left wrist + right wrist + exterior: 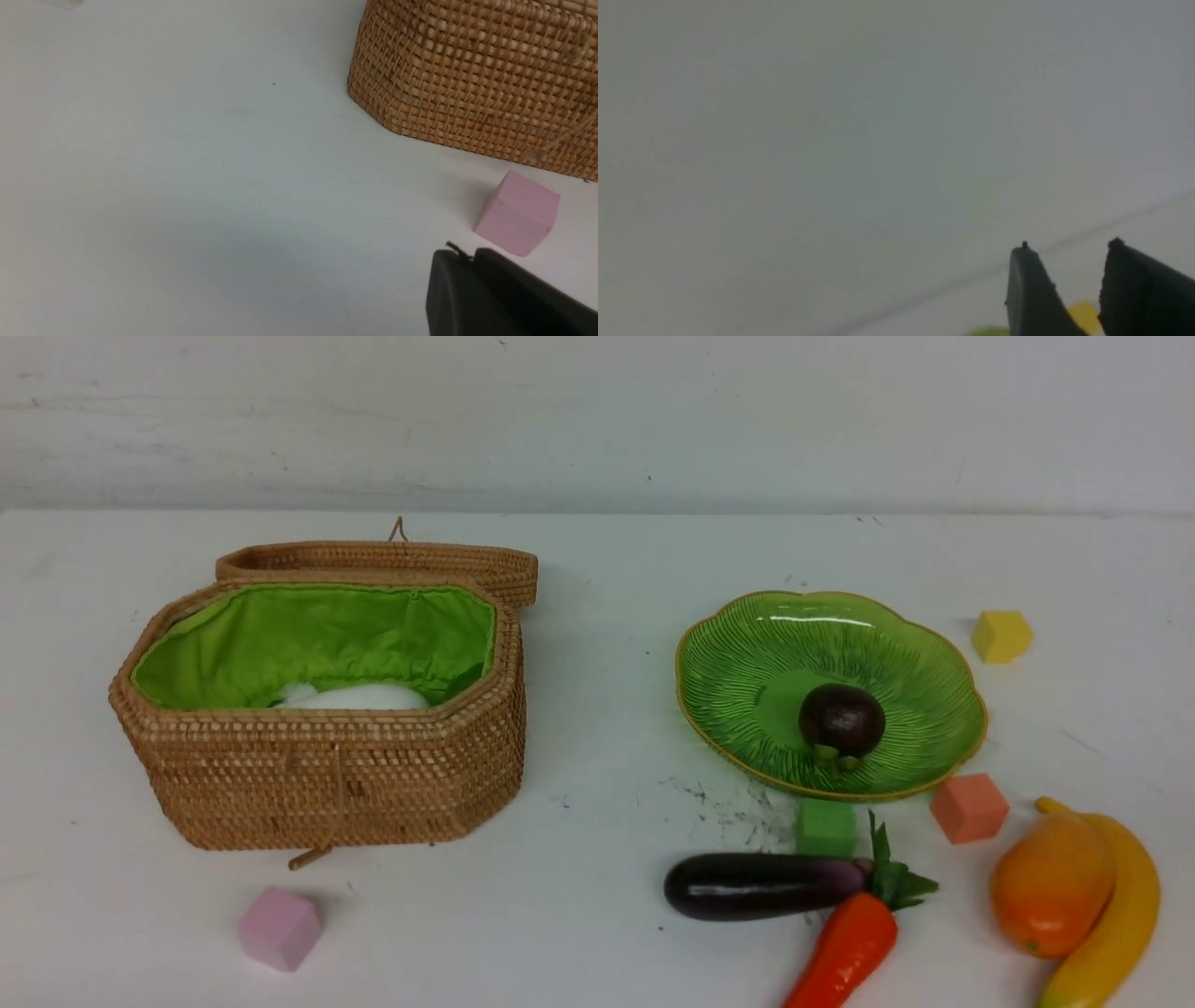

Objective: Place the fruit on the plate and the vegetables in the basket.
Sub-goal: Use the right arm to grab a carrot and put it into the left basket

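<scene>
Dark, round mangosteen (841,721) sits in the ribbed green plate (747,653). White radish (359,698) lies inside the green-lined woven basket (327,775), lid (373,560) open. On the worktop (597,616) near the plate: glossy purple eggplant (761,886) beside orange-red carrot (845,952) — orange-yellow mango (1050,887) against yellow banana (1120,915). Left tool (467,255): fingers together, empty. Right tool (1069,245): fingers apart, empty.

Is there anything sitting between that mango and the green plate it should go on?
Yes: a salmon cube lies right between the mango and the near rim of the plate. Lifting the mango over it would probably clear it.
</scene>
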You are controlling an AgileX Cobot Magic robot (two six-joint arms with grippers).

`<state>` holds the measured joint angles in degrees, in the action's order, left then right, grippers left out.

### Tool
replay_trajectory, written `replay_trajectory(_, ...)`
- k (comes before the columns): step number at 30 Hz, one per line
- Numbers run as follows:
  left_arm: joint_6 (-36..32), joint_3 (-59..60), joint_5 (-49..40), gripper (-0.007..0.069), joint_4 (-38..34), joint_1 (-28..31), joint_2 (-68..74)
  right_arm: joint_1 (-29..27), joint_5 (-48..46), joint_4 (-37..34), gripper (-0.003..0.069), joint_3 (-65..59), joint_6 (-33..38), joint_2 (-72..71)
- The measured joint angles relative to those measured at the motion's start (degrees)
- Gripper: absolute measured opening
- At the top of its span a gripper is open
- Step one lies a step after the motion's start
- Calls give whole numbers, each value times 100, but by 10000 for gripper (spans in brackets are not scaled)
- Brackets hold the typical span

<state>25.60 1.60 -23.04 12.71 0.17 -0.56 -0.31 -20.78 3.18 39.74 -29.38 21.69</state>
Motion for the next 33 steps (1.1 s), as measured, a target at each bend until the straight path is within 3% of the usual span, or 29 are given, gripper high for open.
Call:
replay_trajectory(3, 0, 0, 0, 41, 0, 0, 0, 0, -974, 285, 245, 355, 297, 868)
replay_trajectory(6, 0, 0, 0, 45, 0, 0, 0, 0, -1381, 84, 245, 320, 768, 1514)
replay_trajectory(13, 0, 0, 0, 52, 6, 0, 0, 285, -2391, -2673, 246, 290, 3519, 3162)
replay_trajectory(17, 0, 0, 0, 58, 17, 0, 0, 825, -2516, -3332, 290, 290, 3806, 3916)
replay_trajectory(20, 0, 0, 0, 61, 17, 0, 0, 1549, -2434, -3029, 369, 351, 3409, 4434)
replay_trajectory(22, 0, 0, 0, 62, 17, 0, 0, 1768, -2409, -2822, 384, 400, 3234, 4570)
replay_trajectory(26, 0, 0, 0, 71, 17, 0, 0, 2967, -2376, -1361, 491, 911, 1511, 5202)
replay_trajectory(29, 0, 0, 0, 73, 17, 0, 0, 3359, -2362, -441, 512, 1158, 335, 5604)
replay_trajectory(33, 0, 0, 0, 77, 17, 0, 0, 3463, -2299, -125, 515, 1280, -1127, 5889)
